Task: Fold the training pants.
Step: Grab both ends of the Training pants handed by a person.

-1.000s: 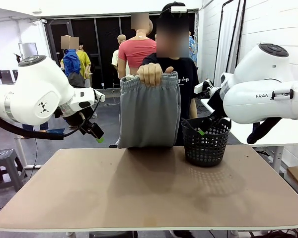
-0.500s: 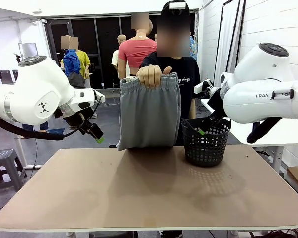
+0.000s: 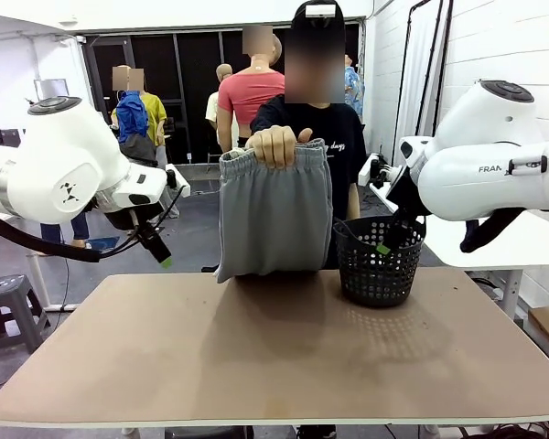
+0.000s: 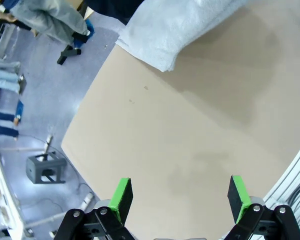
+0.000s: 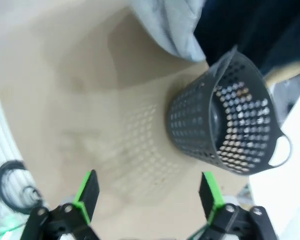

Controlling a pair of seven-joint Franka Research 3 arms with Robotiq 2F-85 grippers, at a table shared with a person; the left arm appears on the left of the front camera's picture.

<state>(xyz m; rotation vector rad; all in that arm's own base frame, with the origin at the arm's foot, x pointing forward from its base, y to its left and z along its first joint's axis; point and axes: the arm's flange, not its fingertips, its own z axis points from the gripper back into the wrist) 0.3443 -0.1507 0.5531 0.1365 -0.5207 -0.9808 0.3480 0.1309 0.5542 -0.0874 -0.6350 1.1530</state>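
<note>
left gripper (image 3: 162, 258) hangs above the table's (image 3: 256, 366) far left corner, fingers angled down toward the tabletop, jaws wide apart, nothing between them. right gripper (image 3: 385, 243) is above the table's far right side, tilted down, jaws wide, empty.

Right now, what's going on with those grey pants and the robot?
A person's hand holds the grey training pants up by the waistband at the far side of the table, the bottom hanging near the tabletop. The left gripper and the right gripper are both open and hold nothing, raised at either side. A black mesh basket stands beside the pants.
</note>
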